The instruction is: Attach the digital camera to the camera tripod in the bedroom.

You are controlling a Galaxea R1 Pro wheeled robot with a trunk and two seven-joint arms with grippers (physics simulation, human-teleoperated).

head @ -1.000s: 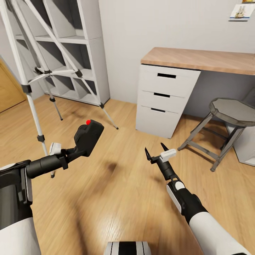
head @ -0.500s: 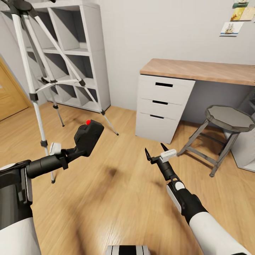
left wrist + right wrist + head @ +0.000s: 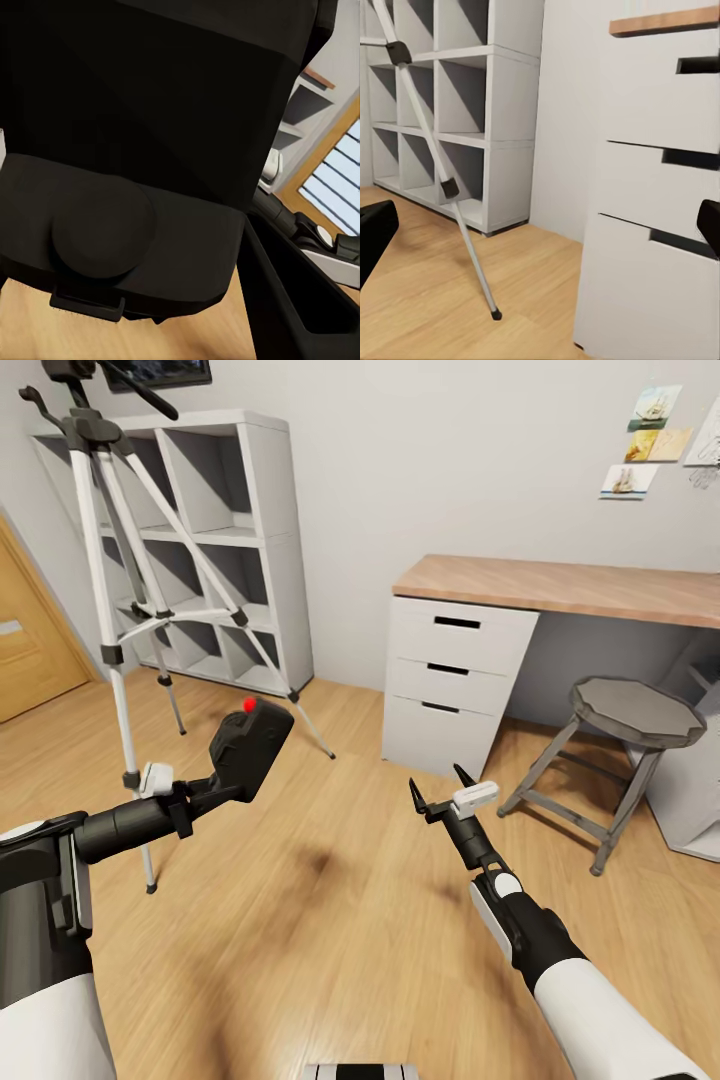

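Bedroom, wood plank floor (image 3: 330,920). Far left: white cube shelf (image 3: 240,540) w/ camera tripod (image 3: 108,600) standing in front, legs spread, head up top. Right: desk w/ drawers (image 3: 450,670), grey stool (image 3: 620,740) beside it. Left gripper (image 3: 205,788) pinching digital camera (image 3: 250,745), held off floor, near tripod, not touching. Right gripper (image 3: 437,788) spread, nothing between fingers.

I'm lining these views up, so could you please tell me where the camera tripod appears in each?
Head view: camera tripod stands upper left, before the white cube shelf.
Left wrist view: I can't make it out behind the digital camera.
Right wrist view: one silver leg slants to the floor.
Shared landmark: the cube shelf.
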